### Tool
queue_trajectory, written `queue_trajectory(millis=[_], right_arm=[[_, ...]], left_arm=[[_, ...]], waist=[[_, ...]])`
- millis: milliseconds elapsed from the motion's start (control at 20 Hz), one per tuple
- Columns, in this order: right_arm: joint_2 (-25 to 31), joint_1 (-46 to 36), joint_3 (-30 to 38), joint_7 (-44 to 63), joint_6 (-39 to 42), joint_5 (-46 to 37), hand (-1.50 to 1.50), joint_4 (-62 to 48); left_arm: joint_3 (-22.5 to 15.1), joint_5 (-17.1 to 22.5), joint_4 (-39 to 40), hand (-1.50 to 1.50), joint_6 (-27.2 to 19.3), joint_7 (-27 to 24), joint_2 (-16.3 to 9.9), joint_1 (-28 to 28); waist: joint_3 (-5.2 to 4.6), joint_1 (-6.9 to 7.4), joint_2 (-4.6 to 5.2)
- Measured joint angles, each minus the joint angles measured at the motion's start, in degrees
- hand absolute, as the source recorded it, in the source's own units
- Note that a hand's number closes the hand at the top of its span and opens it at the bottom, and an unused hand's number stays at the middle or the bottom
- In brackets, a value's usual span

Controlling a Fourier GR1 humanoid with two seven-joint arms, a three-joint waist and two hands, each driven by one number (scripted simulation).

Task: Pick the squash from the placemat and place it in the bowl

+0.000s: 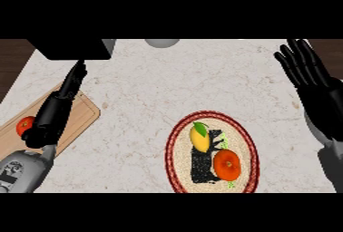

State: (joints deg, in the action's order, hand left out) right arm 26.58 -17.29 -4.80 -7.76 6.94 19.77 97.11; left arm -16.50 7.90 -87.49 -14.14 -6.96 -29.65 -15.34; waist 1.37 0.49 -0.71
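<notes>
Squash, round and orange-red, lies on the round red-rimmed placemat at the near middle of the counter. It sits toward the mat's right side, partly over a dark patterned patch, and just beside a yellow leafy fruit on its far left; the two look close to touching.

The right robot hand stands at the right edge, fingers straight and spread, holding nothing, well apart from the squash. The left robot hand stretches toward the far left, its straight fingers pointing at a black box-like object at the far edge; it holds nothing that I can see. Below its forearm a wooden cutting board carries a small red fruit.

A pale rounded object shows at the far edge, cut off by the frame; it may be the bowl, but too little shows to be sure.

The pick has not begun. The main risk, as I judge it, is the neighbouring yellow fruit: fingers closing from the far left could catch or shove it, or take it by mistake. The squash's round shape could also roll on the mat if touched off-centre. If that far object is the bowl, the carry is long and its rim barely visible, so placement could miss.
</notes>
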Motion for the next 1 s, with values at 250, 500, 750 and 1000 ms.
queue_trajectory(millis=[250, 500, 750, 1000], right_arm=[[-0.08, 4.79, -10.69, 1.88, 5.17, -5.39, 1.5, 0.23], [0.33, 11.12, -15.01, -0.8, -1.79, -18.07, -1.5, 1.23], [-6.82, 24.15, -17.85, -15.34, -8.34, -19.48, -1.5, 1.56], [-6.14, 31.67, -17.14, -20.86, -11.4, -22.21, -1.5, 8.92]], left_arm=[[0.4, 1.82, 0.43, 0.0, -1.37, 3.07, 3.42, 0.58], [0.2, 4.83, 1.77, 0.0, -2.97, 5.62, 7.6, 3.88], [-0.01, 6.1, 0.46, 0.0, -3.44, 6.59, 9.64, 6.38], [0.14, 5.21, 0.88, 0.0, -3.36, 7.71, 11.62, 6.05]], waist=[[-1.02, -0.04, 0.57], [-1.38, -1.89, 0.11], [-1.26, -1.87, 0.35], [-1.33, -1.42, 0.51]])
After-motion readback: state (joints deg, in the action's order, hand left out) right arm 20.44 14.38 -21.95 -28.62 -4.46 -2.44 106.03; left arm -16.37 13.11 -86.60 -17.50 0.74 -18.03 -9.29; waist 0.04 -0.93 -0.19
